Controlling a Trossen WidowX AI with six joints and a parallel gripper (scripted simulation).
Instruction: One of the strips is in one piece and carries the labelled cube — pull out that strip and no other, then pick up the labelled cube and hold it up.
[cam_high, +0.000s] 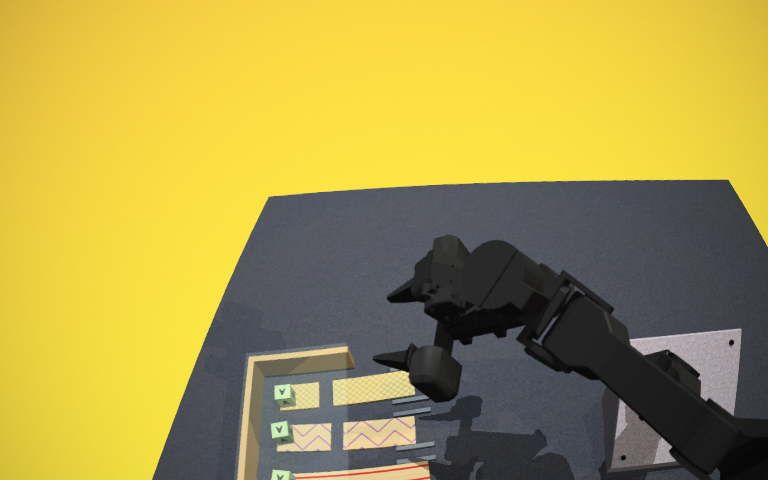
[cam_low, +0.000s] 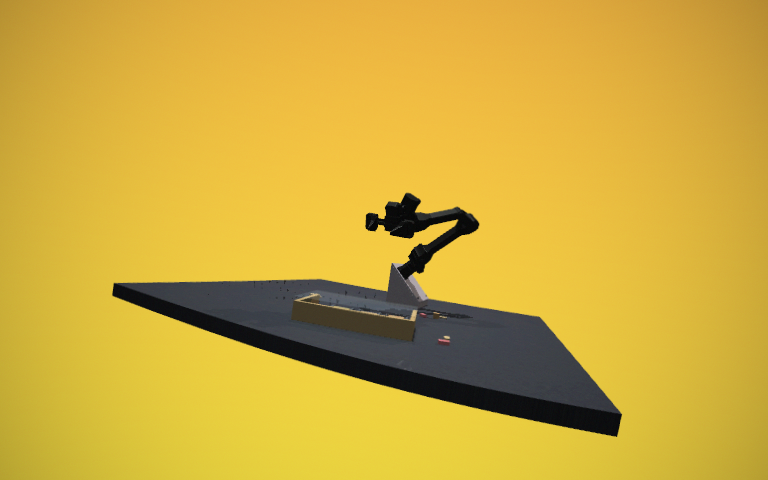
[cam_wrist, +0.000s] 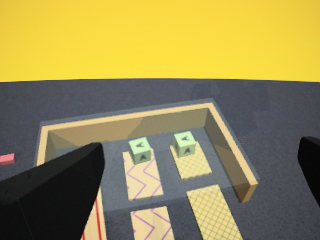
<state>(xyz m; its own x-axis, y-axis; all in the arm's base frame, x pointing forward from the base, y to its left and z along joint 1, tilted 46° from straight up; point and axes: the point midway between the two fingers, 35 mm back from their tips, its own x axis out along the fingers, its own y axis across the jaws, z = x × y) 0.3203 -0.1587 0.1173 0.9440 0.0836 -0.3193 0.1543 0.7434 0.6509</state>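
Red-lined strip (cam_high: 362, 472) runs lengthwise out of tray (cam_high: 247, 413).

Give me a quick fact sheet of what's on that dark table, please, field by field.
arm: black, reaching over the tray from its grey base plate
gripper: open, holding nothing, above the table
tray: tan walls, open on the arm's side
crosshatch strip: split in two pieces
zigzag strip: split in two pieces
red-lined strip: no break visible, partly cut off by the frame
green cubes: one at each strip's far end, each labelled
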